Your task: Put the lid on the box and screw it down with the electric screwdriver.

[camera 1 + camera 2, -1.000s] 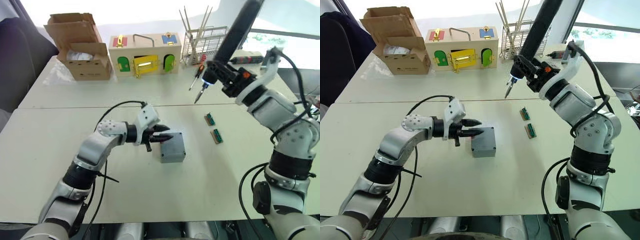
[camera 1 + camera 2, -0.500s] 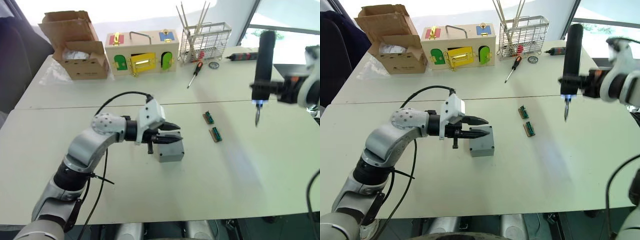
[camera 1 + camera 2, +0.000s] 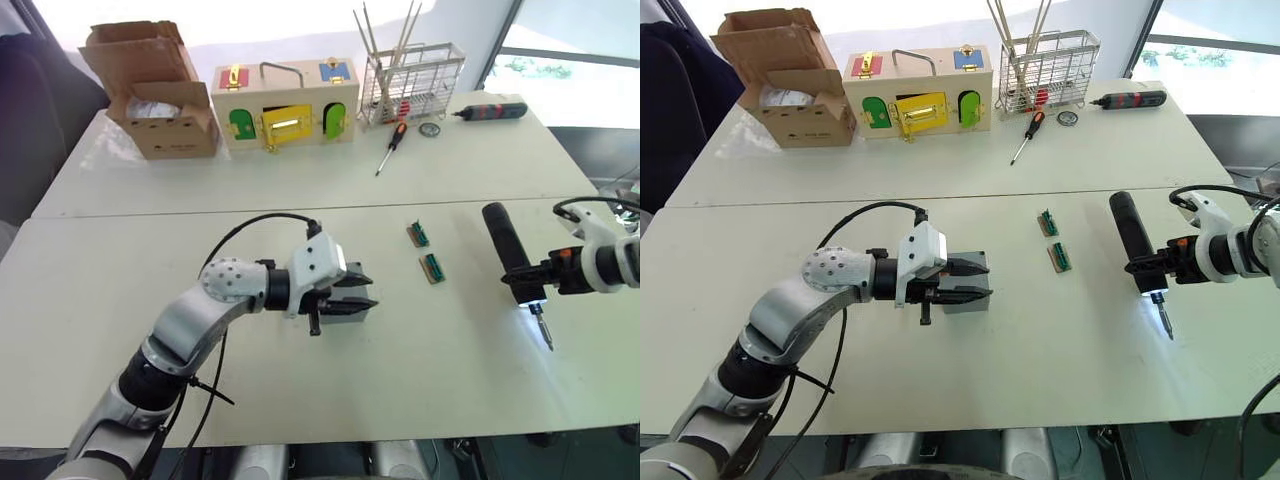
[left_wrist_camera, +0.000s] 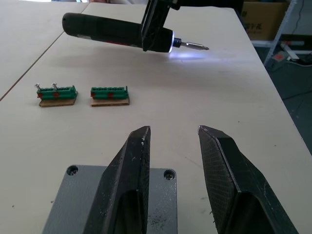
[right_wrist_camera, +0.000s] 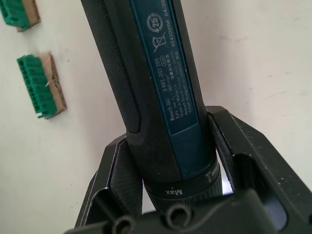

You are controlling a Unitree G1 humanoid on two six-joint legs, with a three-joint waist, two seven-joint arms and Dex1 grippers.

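The grey box [image 3: 962,305] stands mid-table with the lid [image 4: 73,195] lying on top of it, corner screw holes facing up. My left gripper [image 3: 362,291] reaches over it from the left, open, its two fingers [image 4: 131,165] spread just above the lid. To the right, my right gripper [image 3: 532,287] is shut on the electric screwdriver [image 3: 505,245]. It is held low over the table and tilted, with its bit [image 3: 544,330] pointing towards the front edge and its light glowing on the tabletop. The screwdriver is well apart from the box.
Two green terminal blocks [image 3: 419,235] [image 3: 433,268] lie between box and screwdriver. Along the back stand a cardboard box [image 3: 160,95], a wooden box with coloured doors [image 3: 288,105] and a wire rack [image 3: 410,80]. An orange-and-black hand screwdriver [image 3: 388,147] and a black-and-red tool [image 3: 490,112] lie there too.
My right arm swung the electric screwdriver out to the right and down, from raised high to low over the table. My left gripper moved further over the box.
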